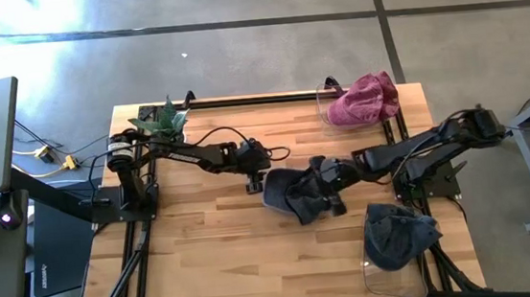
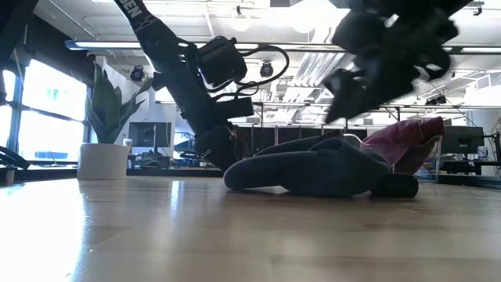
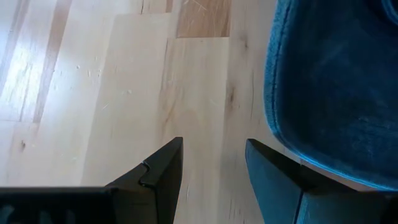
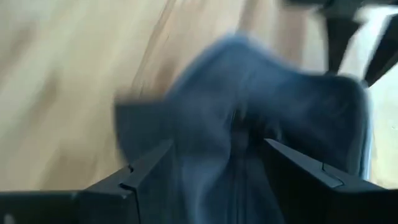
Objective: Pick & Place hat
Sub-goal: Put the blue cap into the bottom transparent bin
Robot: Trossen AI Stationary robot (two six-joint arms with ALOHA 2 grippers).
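Dark blue hat point(image 1: 288, 193) lying flat on the wooden table point(image 1: 206, 240), in the middle of the high view. Not in any tub yet.

Could go wrong in a few ways. Could miss the soft cloth and pinch only air, because the hat is floppy and sits low. Could grab just a thin fold and drop it halfway. Could push the hat sideways across the table instead of lifting it. Could bump into the left gripper point(image 1: 253, 182), which waits just beside the hat's left edge. Might also knock the clear tub point(image 1: 391, 274) at the lower right of the high view, where another dark hat point(image 1: 398, 235) sits, or the one at the upper right with the pink hat point(image 1: 365, 98), when carrying the hat over.

Right gripper point(image 1: 329, 199): over the right side of the hat in the high view, and up in the air above it in the low view, at the upper right. Fingers spread wide. Let go, holding nothing and touching nothing, as far as the low view shows. Blue cloth seen between the two fingers in its own wrist view, but blurry.

Left gripper: fingers partly apart, only bare wood between them. One finger point(image 3: 273, 180) very near the hat's brim; hard to say if touching. Holding nothing.
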